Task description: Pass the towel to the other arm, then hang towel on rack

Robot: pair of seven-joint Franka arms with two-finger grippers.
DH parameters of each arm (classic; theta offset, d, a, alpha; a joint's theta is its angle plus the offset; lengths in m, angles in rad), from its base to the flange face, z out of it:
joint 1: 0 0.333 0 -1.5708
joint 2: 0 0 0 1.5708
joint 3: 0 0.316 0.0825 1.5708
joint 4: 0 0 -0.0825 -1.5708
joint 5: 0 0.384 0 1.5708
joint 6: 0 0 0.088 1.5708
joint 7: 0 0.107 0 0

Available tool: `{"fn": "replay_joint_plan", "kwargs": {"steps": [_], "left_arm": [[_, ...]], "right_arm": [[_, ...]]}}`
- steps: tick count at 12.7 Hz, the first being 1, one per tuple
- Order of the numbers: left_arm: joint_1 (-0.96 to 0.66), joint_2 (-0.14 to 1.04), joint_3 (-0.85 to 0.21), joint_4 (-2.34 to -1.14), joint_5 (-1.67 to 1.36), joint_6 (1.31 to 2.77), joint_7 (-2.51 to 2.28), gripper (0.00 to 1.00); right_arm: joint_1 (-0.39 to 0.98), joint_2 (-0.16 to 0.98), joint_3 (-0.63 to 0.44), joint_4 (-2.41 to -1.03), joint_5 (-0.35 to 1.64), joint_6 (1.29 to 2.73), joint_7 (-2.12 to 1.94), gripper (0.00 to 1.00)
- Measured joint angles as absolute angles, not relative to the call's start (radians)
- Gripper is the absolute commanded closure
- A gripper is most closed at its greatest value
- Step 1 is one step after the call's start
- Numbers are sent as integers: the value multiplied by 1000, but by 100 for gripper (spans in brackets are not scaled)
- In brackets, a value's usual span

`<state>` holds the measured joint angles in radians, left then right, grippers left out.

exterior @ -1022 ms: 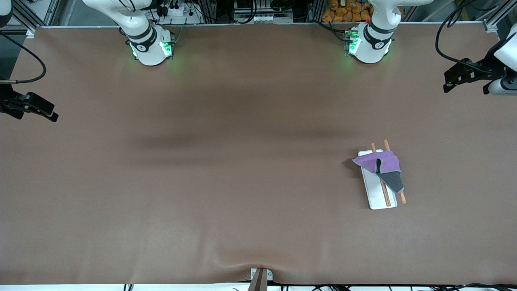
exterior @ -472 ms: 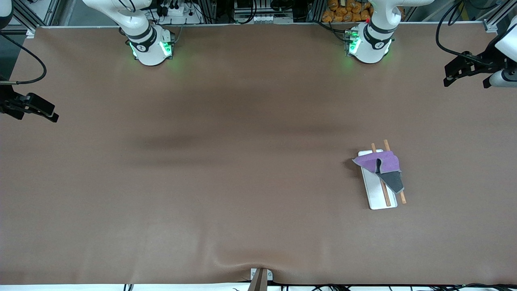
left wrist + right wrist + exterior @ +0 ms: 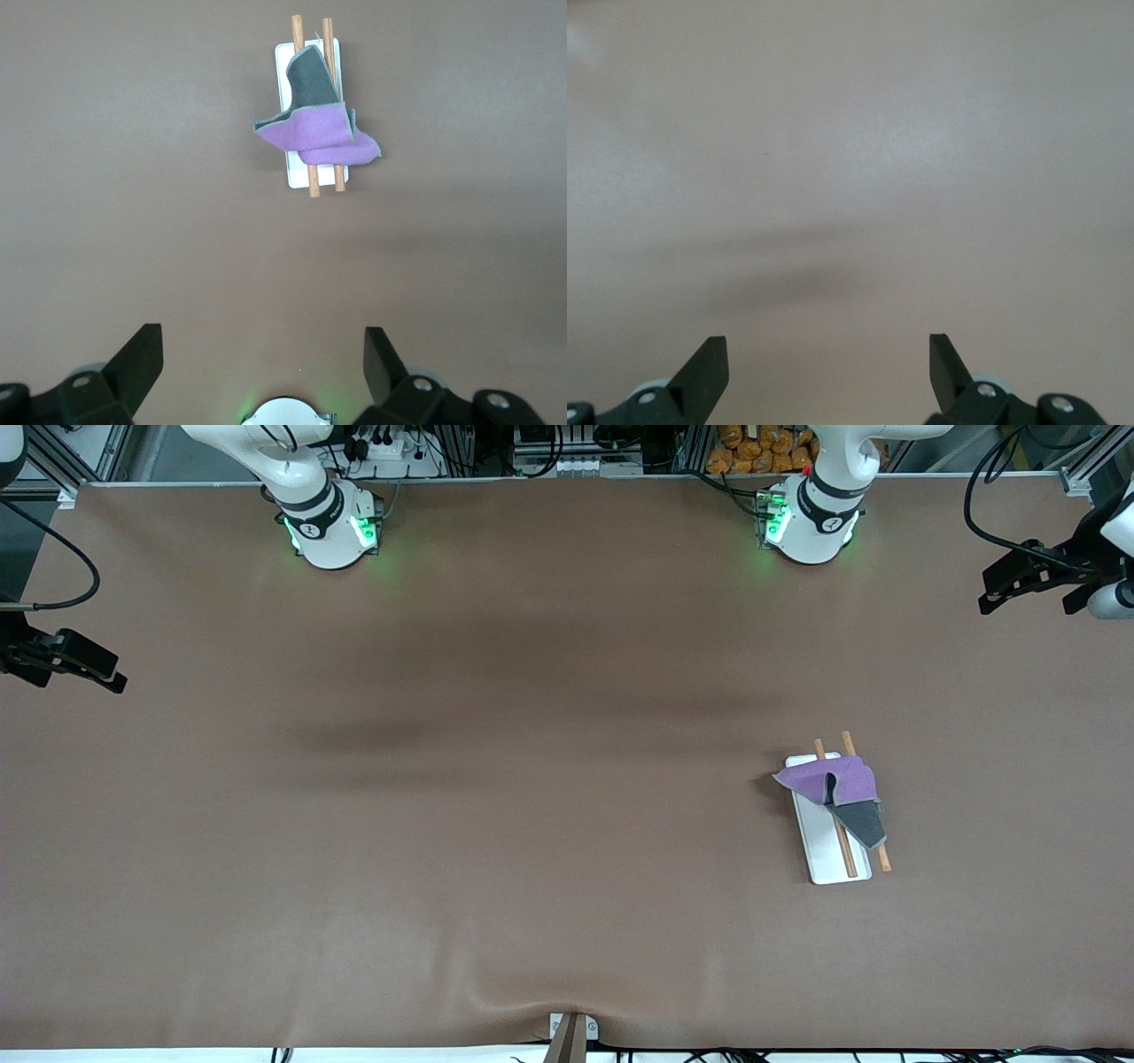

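Left claw (image 3: pixel 997 593), wide open and empty, hangs above the desk's (image 3: pixel 496 850) left-arm edge; right claw (image 3: pixel 111 682), likewise open and empty, above the right-arm edge. Towel (image 3: pixel 840 784) drapes the rack (image 3: pixel 824 850) toward the left-arm end.

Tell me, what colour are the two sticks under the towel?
The rods are light brown wood, clearest in the left wrist view.
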<state>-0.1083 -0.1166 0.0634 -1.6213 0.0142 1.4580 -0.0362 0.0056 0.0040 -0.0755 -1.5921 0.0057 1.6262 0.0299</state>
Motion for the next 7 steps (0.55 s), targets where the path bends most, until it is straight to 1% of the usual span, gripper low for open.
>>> {"fn": "replay_joint_plan", "kwargs": {"steps": [7], "left_arm": [[-126, -104, 64, -1603, 13, 1461, -63, 0]], "right_arm": [[6, 4, -76, -1592, 6, 1626, 30, 0]]}}
